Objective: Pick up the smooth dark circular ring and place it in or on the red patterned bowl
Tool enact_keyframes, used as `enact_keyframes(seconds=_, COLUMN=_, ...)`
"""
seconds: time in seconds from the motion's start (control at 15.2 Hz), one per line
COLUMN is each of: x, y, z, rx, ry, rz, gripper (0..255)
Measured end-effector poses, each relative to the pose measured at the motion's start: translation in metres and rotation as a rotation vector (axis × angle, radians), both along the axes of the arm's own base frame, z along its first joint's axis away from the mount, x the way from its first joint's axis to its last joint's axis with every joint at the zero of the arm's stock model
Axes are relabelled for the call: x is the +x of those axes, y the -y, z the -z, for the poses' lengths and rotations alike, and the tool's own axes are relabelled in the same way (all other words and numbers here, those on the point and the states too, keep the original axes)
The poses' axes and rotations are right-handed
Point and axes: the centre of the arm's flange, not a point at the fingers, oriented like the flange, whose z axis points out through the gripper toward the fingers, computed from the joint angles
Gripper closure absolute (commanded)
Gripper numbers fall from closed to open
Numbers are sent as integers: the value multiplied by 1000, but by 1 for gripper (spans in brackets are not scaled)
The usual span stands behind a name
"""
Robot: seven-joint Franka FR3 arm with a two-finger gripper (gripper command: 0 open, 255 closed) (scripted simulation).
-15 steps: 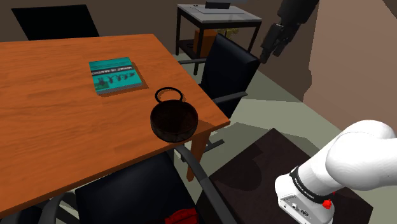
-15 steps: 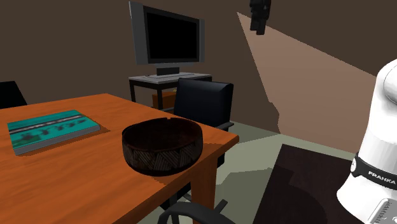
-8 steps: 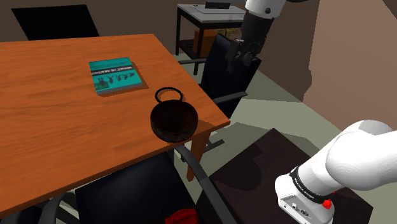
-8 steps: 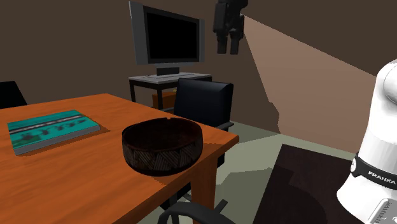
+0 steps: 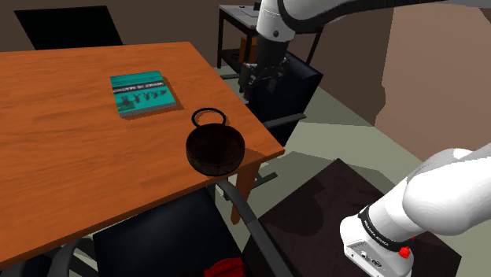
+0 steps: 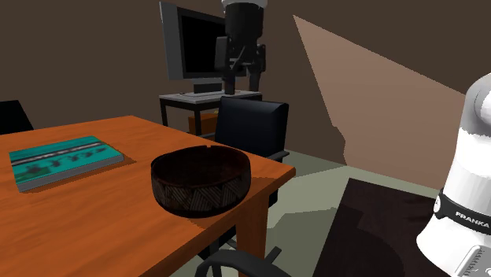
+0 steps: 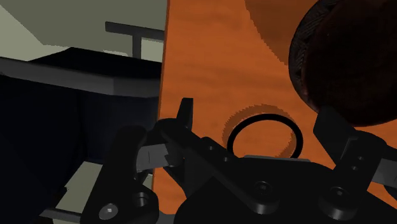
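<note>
The ring (image 5: pixel 209 109) lies flat on the counter (image 5: pixel 63 157), just beside the bowl (image 5: pixel 215 148). Nothing holds it. The bowl sits near the counter's corner with its open side up. That way the ring can be dropped in from above, and the trip looks short.

The pincer (image 6: pixel 242 79) is empty. Its two fingers (image 7: pixel 184 118) stand apart, likely so they can slip over the ring's thin rim.

The white arm (image 5: pixel 315 9) goes up high from its stand (image 5: pixel 330 212), bends over, and points the pincer down. The pincer hangs in the air by the counter's edge, about over the black chair (image 5: pixel 291 86). It is above the ring and does not touch it. In the wrist view the ring shows between the two fingers, so the pincer seems aimed at it. It likely has to go down next.
</note>
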Motion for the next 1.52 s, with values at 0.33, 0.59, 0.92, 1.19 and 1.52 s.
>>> enact_keyframes(seconds=0.33, x=44, y=-39, z=38, rx=4, ry=-8, rz=38, gripper=0)
enact_keyframes(seconds=0.59, x=79, y=-65, z=64, rx=7, ry=-14, rz=68, gripper=0)
enact_keyframes(seconds=0.92, x=124, y=-95, z=100, rx=11, ry=-21, rz=106, gripper=0)
enact_keyframes(seconds=1.19, x=162, y=-120, z=130, rx=13, ry=-27, rz=135, gripper=0)
enact_keyframes(seconds=1.52, x=168, y=-124, z=156, rx=12, ry=-28, rz=142, gripper=0)
